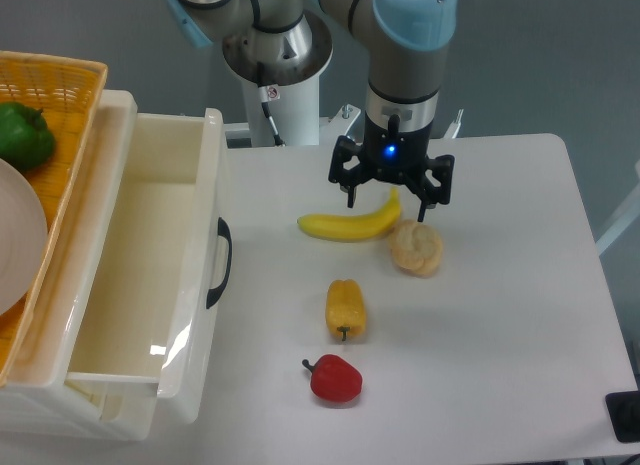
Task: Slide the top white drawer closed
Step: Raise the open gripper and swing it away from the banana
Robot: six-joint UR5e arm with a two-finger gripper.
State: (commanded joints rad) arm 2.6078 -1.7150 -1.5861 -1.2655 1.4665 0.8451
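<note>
Gripper [391,197] hangs with its two black fingers spread wide and holding nothing, directly over the banana [350,224] and just beside the bread roll [416,248]. It is well apart from the top white drawer [150,275], so by my judgement the closing push has not begun; the arm would first have to cross the worktop [500,325] toward the drawer's front panel.

Measured from the drawer: it stands pulled far out of the cabinet, its deep glossy white tray empty, its front panel facing the food items. The black curved handle [220,262] sits in the middle of that panel, offering a flat surface on either side to press against. An orange wicker basket [60,85] rests behind and above the drawer, holding a green pepper [24,133] and a white plate [20,235]. A yellow pepper [346,309] and red pepper [334,378] lie between the drawer and the roll, near the likely path of the push.
</note>
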